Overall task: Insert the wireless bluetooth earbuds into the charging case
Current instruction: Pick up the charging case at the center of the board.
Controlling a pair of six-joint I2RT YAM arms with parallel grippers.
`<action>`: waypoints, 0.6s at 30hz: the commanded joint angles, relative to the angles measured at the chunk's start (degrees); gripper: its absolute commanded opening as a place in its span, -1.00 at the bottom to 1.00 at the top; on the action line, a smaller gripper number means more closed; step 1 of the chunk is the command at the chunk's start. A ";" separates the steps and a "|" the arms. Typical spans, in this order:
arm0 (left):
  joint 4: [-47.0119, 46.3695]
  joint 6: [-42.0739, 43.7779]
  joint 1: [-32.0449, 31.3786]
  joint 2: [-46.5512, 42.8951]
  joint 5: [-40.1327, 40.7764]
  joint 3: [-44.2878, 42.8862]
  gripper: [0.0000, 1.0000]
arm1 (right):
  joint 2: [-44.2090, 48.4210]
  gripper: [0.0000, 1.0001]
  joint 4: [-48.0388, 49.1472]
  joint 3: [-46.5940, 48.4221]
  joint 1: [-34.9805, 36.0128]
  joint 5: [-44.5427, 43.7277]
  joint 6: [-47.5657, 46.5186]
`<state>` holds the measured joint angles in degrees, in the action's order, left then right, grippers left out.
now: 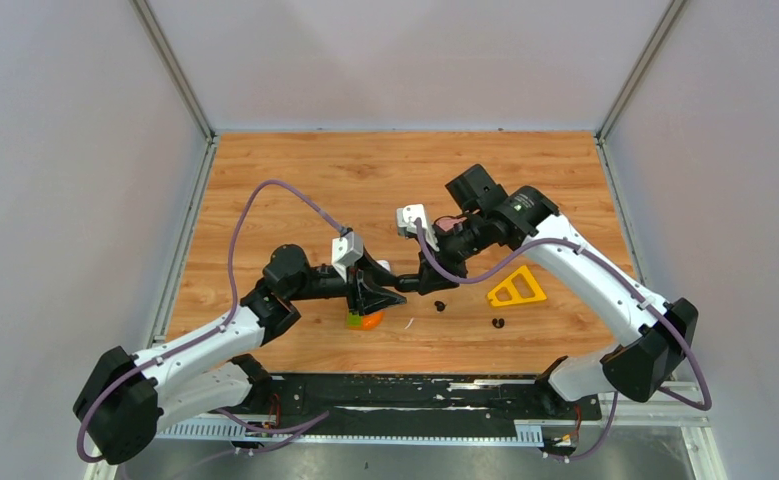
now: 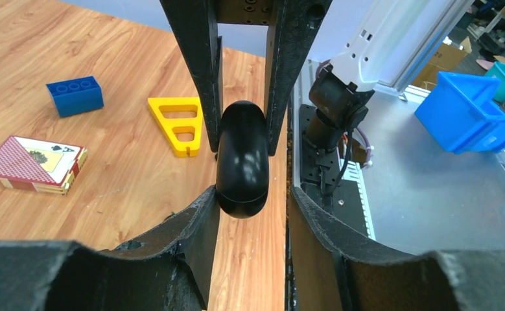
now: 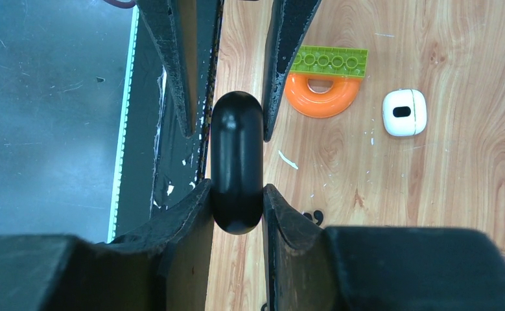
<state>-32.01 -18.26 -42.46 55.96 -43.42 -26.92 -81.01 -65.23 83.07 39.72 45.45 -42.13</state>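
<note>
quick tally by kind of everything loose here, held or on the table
charging cases: 2, glossy black oval case, white rounded case
toy bricks: 2, green studded brick, blue studded brick
tiny black earbuds: 2
orange plastic ring: 1
yellow plastic triangle: 1
red-backed playing card box: 1
thin white sliver: 1
total: 10

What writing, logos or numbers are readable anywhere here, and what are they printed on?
"A" with a spade sign: on the ace pictured on the playing-card box, just legible.
Studs of the green brick and blue brick: any lettering too small to read.
Black charging case, white charging case, yellow triangle: no writing visible.
</note>
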 commanded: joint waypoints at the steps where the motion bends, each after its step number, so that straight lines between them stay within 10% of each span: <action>1: -1.90 2.05 -0.60 0.04 -0.57 0.11 -0.01 | -0.42 -0.67 0.58 2.72 0.24 1.57 -0.29; 18: -2.81 1.47 -0.61 0.78 0.21 -0.24 -0.10 | -1.14 -0.67 1.41 2.35 0.19 4.37 1.48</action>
<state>-32.27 -17.52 -42.74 56.73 -43.22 -26.92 -81.58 -65.56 83.33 39.72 47.27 -41.12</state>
